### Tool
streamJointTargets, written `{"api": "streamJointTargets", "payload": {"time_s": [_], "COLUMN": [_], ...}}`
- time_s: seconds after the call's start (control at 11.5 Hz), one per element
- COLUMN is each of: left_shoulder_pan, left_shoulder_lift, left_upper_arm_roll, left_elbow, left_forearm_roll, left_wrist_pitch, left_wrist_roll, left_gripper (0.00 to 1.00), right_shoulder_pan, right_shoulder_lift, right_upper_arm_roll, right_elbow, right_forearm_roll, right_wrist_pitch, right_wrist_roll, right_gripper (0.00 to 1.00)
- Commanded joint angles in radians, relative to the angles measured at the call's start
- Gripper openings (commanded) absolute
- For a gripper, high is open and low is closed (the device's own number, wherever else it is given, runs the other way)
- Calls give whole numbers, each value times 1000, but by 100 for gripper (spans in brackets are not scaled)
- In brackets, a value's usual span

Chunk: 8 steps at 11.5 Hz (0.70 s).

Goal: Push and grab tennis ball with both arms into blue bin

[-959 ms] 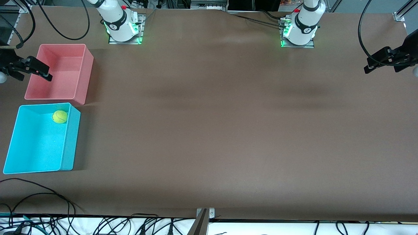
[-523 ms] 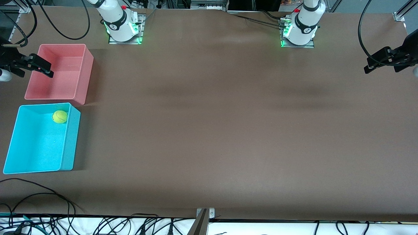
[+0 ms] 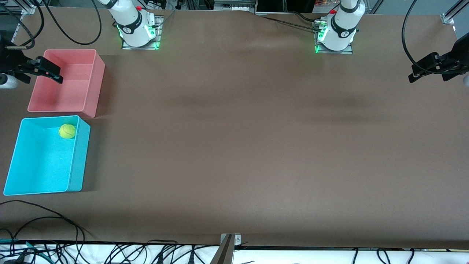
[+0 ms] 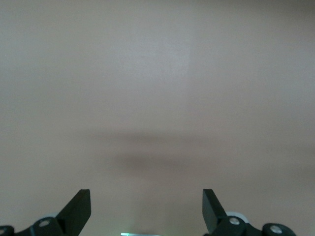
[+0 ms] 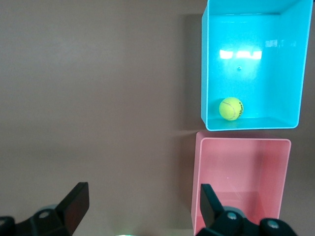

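Now tennis ball (image 3: 67,131) in blue bin (image 3: 22,154)

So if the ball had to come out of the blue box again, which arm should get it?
The right arm, probably. Its right gripper hangs open over the pink bin, right beside the blue bin holding the tennis ball. The left gripper waits open at the table's left-arm end.

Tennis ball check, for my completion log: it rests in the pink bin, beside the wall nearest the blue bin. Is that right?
Not quite. The tennis ball rests in the blue bin, beside the wall nearest the pink bin. The front view shows it.
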Motion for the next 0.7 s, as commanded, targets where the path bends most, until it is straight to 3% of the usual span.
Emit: {"api": "streamJointTargets", "payload": {"time_s": [0.0, 0.61], "left_shoulder_pan": [3, 4], "left_shoulder_lift": [7, 7], "left_upper_arm_roll": [-4, -4], "left_elbow": [24, 24], "left_forearm_roll": [11, 11], "left_wrist_pitch": [-19, -19], "left_wrist_roll": [-4, -4], "left_gripper": [100, 100], "right_shoulder_pan": [-1, -4], "right_shoulder_lift": [6, 12], "right_upper_arm_roll": [28, 32], "right_elbow": [30, 26], "right_forearm_roll": [-18, -12], "right_wrist_pitch": [-21, -1], "right_wrist_roll": [34, 43], "right_gripper": [100, 100]}}
